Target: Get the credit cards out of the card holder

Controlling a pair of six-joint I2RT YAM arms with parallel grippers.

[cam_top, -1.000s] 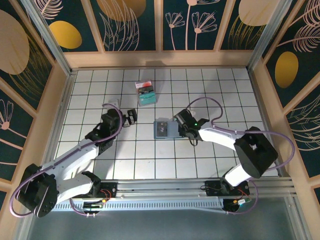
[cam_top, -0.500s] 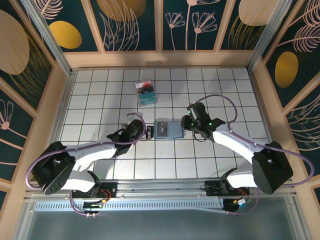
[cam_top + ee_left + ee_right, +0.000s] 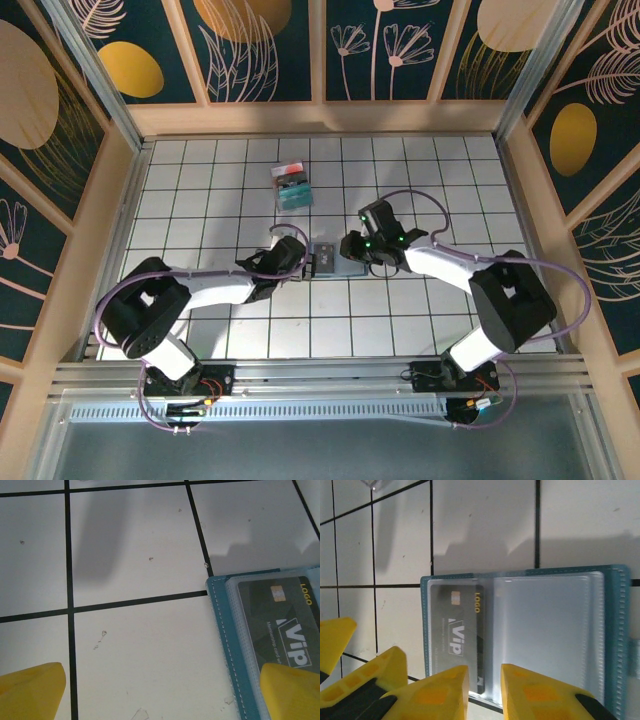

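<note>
The teal card holder (image 3: 330, 262) lies open and flat on the white tiles between my two grippers. In the right wrist view, its clear sleeves (image 3: 545, 630) show a dark grey credit card (image 3: 455, 625) marked VIP in the left half. My right gripper (image 3: 485, 690) hovers over the holder's near edge by the fold, jaws narrowed with a gap, the card's right edge between them. My left gripper (image 3: 161, 692) stands wide open at the holder's left edge (image 3: 225, 630), one fingertip (image 3: 292, 690) over the card (image 3: 280, 625). From above, the left gripper (image 3: 308, 263) and right gripper (image 3: 352, 250) flank the holder.
A small clear plastic box (image 3: 291, 186) with teal and red inside sits two tiles behind the holder. Wooden walls (image 3: 120, 200) enclose the tiled floor. A metal rail (image 3: 320, 375) runs along the near edge.
The left arm swept right until its gripper reached the holder's left edge. The right gripper moved left over the holder and its jaws drew closer together.
</note>
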